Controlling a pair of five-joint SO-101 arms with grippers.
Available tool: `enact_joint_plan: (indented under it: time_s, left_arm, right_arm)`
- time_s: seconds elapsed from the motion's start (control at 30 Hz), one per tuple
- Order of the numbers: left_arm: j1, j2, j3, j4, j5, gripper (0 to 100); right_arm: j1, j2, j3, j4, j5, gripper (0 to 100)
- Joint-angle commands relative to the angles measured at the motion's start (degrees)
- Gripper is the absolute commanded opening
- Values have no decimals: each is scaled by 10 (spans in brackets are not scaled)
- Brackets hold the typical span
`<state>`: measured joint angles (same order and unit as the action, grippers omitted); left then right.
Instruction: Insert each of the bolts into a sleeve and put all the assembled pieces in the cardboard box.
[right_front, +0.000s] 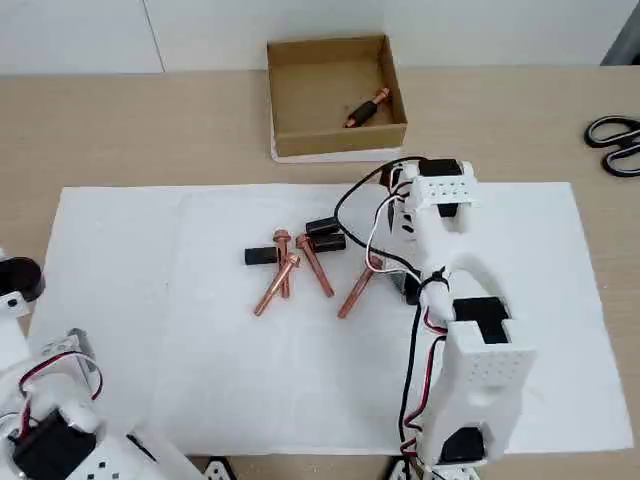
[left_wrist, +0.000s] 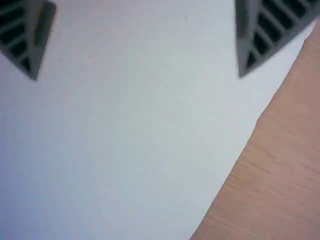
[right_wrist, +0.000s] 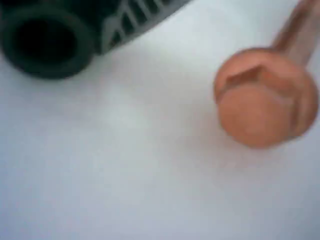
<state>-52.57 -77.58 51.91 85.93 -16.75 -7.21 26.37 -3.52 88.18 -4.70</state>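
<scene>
- Copper-coloured bolt (right_wrist: 265, 97) lies on white paper sheet (right_wrist: 125, 165), just beside right end effector (right_front: 400, 278); its grip I cannot tell.
- Left end effector (left_wrist: 145, 40) spread open.

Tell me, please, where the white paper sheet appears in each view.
High view: white paper sheet covers the middle of the table, under bolts and sleeves.
Left wrist view: sheet beneath the open left gripper, its edge meeting table.
Right wrist view: sheet under a bolt head and a black sleeve.
Shared landmark, high and left wrist: sheet edge on wood.

No readable text, labels or numbers anywhere (all surfaces plain).
</scene>
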Motion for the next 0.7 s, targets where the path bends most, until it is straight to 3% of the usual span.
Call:
enact_joint_plan:
  time_s: [0.0, 0.3, 0.5, 0.67]
  left_arm:
    - [3, -4, -2, -9, -1, 243]
    - [8, 1, -42, -9, 0, 244]
    - [101, 11, -130, 18, 1, 245]
    - [152, 142, -239, 31, 47, 245]
  right_arm:
    - [2, 7, -15, -3, 5, 9]
    - [3, -75, -93, 66, 35, 4]
    - [20, -217, -91, 74, 43, 4]
    - [42, -285, -77, 74, 44, 4]
